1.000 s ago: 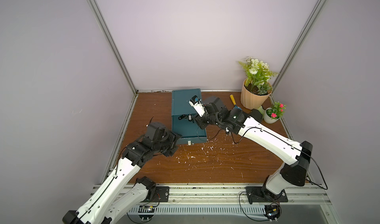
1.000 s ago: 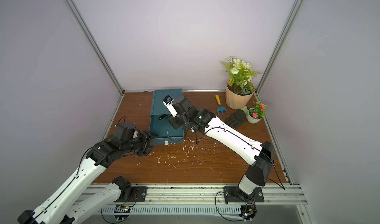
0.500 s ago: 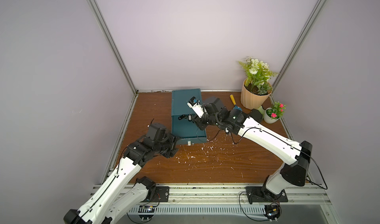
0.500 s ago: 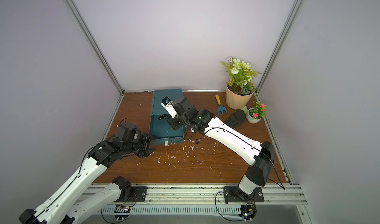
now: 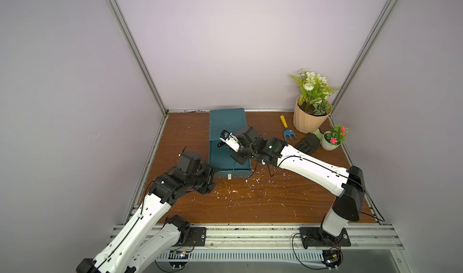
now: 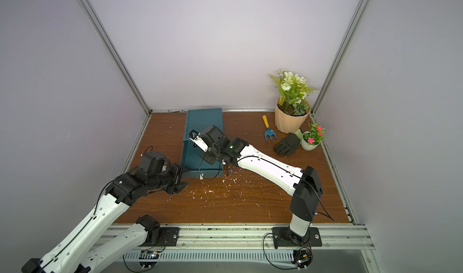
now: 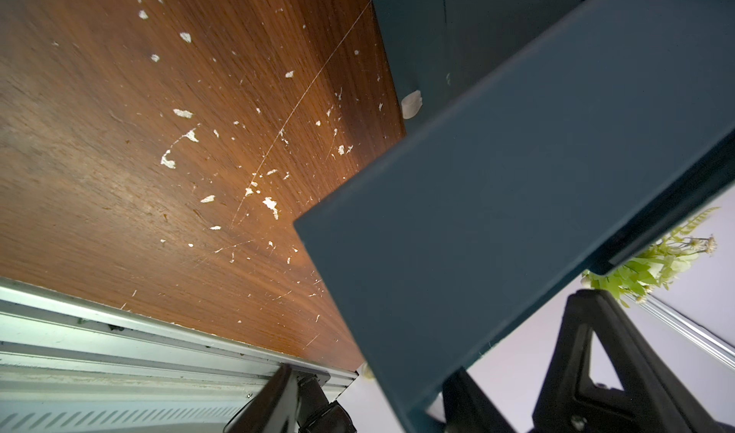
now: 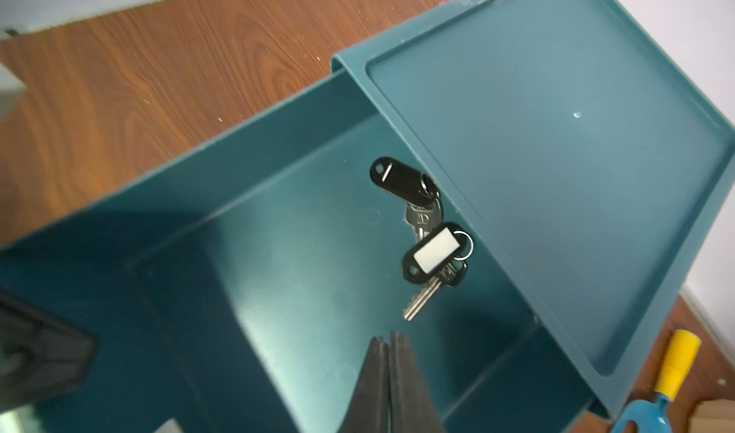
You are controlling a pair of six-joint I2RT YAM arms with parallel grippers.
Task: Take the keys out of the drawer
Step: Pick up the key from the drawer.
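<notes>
Keys [image 8: 431,252] lie in teal drawer [image 8: 298,252]; scuffed wooden tabletop [image 5: 263,206]; lilac walls [image 5: 225,46].

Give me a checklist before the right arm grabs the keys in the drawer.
1. The drawer is pulled open: ok.
2. The keys, black-tagged, show on its floor: ok.
3. The right gripper is open to grasp: not ok, shut and empty.
4. Keys between its jaws: not ok, they lie ahead of the tips.
5. The left gripper steadies the drawer front: cannot tell.
</notes>
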